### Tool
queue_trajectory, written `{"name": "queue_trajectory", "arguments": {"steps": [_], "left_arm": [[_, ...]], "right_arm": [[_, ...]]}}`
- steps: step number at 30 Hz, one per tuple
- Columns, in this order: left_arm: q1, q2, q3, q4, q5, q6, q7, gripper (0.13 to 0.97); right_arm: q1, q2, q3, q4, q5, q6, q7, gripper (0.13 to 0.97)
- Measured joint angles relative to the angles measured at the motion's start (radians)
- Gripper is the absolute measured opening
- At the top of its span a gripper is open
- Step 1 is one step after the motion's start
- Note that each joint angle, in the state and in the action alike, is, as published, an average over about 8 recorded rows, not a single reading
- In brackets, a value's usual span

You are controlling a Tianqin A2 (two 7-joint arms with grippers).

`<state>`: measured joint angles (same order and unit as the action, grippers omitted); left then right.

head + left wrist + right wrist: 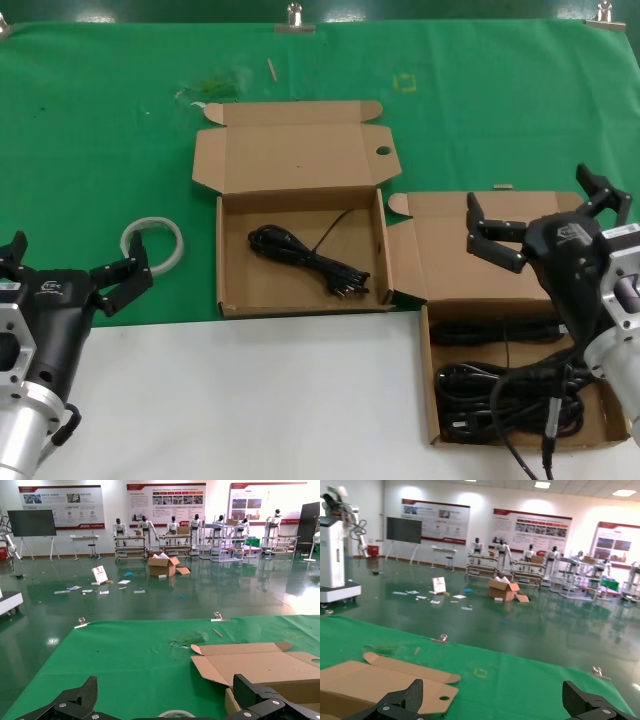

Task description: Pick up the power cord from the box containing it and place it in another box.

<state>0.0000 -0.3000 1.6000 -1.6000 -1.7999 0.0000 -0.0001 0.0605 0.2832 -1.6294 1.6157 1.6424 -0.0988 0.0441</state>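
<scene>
The power cord (305, 258), one thin black bundle with plug ends, lies alone inside the middle cardboard box (232, 300), whose open lid has a round hole near its right edge (383, 151). The twin cardboard box (428, 380) at the right front holds a tangle of similar black cords (510, 385). My right gripper (545, 212) is open and empty, raised over that box's lid. In the right wrist view my right gripper (495, 695) faces the middle box's lid (380, 677). My left gripper (72, 262) is open and empty at the left front; it also shows in the left wrist view (167, 695).
A white tape ring (153, 243) lies on the green cloth (100, 120) just ahead of my left gripper, and shows in the left wrist view (175, 713). The near table surface (250, 400) is white. Metal clips (294, 18) hold the cloth's far edge.
</scene>
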Motion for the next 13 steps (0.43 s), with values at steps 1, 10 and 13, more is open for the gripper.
{"name": "queue_trajectory", "arguments": {"steps": [1,10,13], "left_arm": [[0.0,0.0,0.0,0.0,0.0,0.0,0.0,0.922],[0.0,0.0,0.0,0.0,0.0,0.0,0.0,0.964],[0.0,0.0,0.0,0.0,0.0,0.0,0.0,0.964]], "right_arm": [[-0.003,0.001,0.002,-0.001,0.008,0.005,-0.002,0.966],[-0.032,0.009,0.016,-0.008,0.084,0.053,-0.023,0.966],[-0.037,0.01,0.018,-0.01,0.096,0.06,-0.027,0.966]]}}
